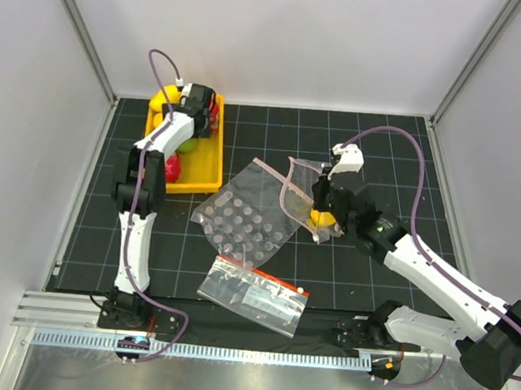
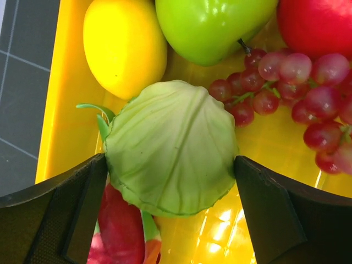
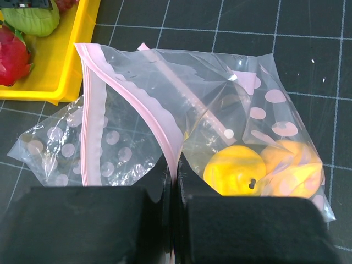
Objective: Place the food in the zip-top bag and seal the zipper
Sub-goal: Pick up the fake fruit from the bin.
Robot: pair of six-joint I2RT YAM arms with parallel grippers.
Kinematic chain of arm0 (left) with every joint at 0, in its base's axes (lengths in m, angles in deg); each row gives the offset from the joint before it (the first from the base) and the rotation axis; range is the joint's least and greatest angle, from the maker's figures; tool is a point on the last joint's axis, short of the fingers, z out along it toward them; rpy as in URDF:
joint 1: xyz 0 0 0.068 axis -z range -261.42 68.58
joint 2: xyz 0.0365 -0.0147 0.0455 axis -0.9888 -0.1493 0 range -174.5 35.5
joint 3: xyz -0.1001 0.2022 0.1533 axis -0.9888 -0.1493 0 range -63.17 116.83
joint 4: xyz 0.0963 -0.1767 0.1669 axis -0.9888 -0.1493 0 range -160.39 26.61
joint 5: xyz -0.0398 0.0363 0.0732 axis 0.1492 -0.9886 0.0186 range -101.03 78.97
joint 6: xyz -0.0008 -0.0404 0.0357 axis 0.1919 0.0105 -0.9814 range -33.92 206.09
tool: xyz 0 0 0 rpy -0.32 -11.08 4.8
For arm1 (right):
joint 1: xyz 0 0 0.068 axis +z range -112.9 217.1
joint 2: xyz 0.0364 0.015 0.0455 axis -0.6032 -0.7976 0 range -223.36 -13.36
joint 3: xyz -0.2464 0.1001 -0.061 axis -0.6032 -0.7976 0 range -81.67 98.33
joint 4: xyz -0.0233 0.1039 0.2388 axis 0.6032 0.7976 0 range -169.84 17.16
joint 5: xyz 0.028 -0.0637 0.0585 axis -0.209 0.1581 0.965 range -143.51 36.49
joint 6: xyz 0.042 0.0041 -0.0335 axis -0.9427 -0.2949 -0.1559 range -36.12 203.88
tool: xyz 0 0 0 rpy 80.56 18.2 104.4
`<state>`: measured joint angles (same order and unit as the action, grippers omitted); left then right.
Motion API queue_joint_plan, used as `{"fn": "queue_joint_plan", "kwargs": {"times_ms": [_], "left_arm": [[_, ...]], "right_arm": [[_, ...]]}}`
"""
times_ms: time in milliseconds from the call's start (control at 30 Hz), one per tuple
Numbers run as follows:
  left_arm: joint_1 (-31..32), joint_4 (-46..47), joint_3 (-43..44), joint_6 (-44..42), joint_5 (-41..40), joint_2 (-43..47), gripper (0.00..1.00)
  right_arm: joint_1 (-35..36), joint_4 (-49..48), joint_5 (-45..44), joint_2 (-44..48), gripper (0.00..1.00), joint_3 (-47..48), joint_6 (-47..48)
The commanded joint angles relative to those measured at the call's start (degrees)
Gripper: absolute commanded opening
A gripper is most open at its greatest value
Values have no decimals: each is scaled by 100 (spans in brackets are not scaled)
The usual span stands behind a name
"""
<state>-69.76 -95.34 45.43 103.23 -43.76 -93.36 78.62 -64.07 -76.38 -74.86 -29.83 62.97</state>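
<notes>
Top external view gives us the layout, which we read off the yellow tray (image 1: 200, 173). Nearest us, well off the tray's near right corner, lies the printed bag (image 1: 254, 293). Between it and the tray, a second zip-top bag is spread on the table (image 1: 384, 142). Right of the tray, the right gripper (image 1: 319, 200) is clamped shut on the zip-top bag (image 3: 214, 71), pinching its mouth edge at the zipper (image 3: 159, 127) and holding it raised, with a yellow fruit (image 3: 234, 168) and an orange fruit (image 3: 289, 159) inside. Farthest, over the tray itself, the left gripper (image 2: 169, 162) stands wide open, a finger on either side of a pale green cabbage (image 2: 170, 126); whether they touch it we cannot tell. We judge the bag limp and slippery, best held by its stiffer zipper strip. The cabbage looks light, hard and glossy, so we would take it across its widest middle.
</notes>
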Motion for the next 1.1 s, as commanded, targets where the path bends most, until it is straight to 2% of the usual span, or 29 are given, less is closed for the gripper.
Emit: {"fn": "queue_joint_plan", "kwargs": {"times_ms": [0, 67, 100, 167, 200, 300, 433, 467, 533, 567, 633, 700, 833, 867, 967, 1000, 1067], "left_arm": [[-111, -233, 310, 210, 284, -306, 96], [-182, -382, 364, 420, 425, -377, 87], [-216, -418, 294, 499, 599, -342, 73], [-295, -348, 136, 710, 741, -106, 59], [-305, -278, 22, 746, 785, 9, 48], [-296, 266, -566, 834, 865, 650, 36], [-278, 803, -1409, 1202, 1153, 1564, 33], [-287, 943, -1838, 1517, 1259, 1731, 33], [-270, 1514, -2393, 1878, 1549, 2258, 32], [-261, 1698, -2874, 2028, 1846, 2451, 31], [-129, 2252, -3299, 2406, 1980, 2968, 26], [28, 2490, -3781, 2704, 1929, 3339, 22], [800, 3351, -4837, 2697, 1375, 4734, 22], [924, 3805, -5057, 2724, 1375, 4999, 22], [1302, 4773, -6189, 3039, 1725, 5859, 24], [1356, 5429, -6401, 3197, 2100, 6002, 25], [1513, 5515, -6535, 3470, 2594, 6371, 25]], "right_arm": [[23, -303, 2, 50, 1, 81, -19], [23, -303, 2, 50, 1, 81, -19], [23, -303, 2, 41, 1, 81, -19], [23, -303, -15, 32, 1, 81, -19], [23, -320, -7, 32, 1, 81, -19], [14, -311, -7, 15, 1, 73, -28], [23, -311, -15, 32, 1, 81, -19], [14, -311, -15, 32, 1, 81, -19], [14, -311, -7, 50, 1, 73, -19], [23, -311, -15, 59, 1, 72, -19], [23, -311, -15, 41, 1, 72, -19], [14, -303, 2, 32, 1, 81, -10], [14, -267, -6, 102, 1, 81, -10], [14, -276, 19, 120, 1, 81, -1], [23, -259, 72, 164, 1, 81, -1], [23, -233, 81, 182, 1, 81, -1], [23, -250, 55, 199, 1, 64, 8]]}}
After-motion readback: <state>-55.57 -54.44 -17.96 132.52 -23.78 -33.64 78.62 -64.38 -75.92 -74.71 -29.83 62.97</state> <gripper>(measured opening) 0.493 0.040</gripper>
